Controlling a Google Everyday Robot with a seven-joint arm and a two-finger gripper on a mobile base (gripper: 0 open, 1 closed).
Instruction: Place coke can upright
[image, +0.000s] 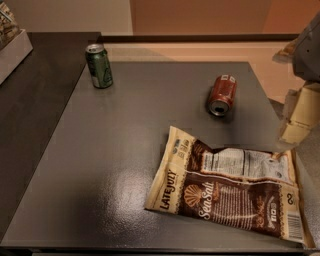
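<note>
Lying on its side on the table, silver top toward the camera, the coke can is untouched and wants righting; the green can stands upright well to its left, the bag flat in front. The gripper hangs at the right edge, apart from the coke can; it is open.

- The gripper, at the right edge just above the chip bag, is mostly cut off.
- Far to its left, a white box runs out of view.
- The bag's small print is unreadable.
</note>
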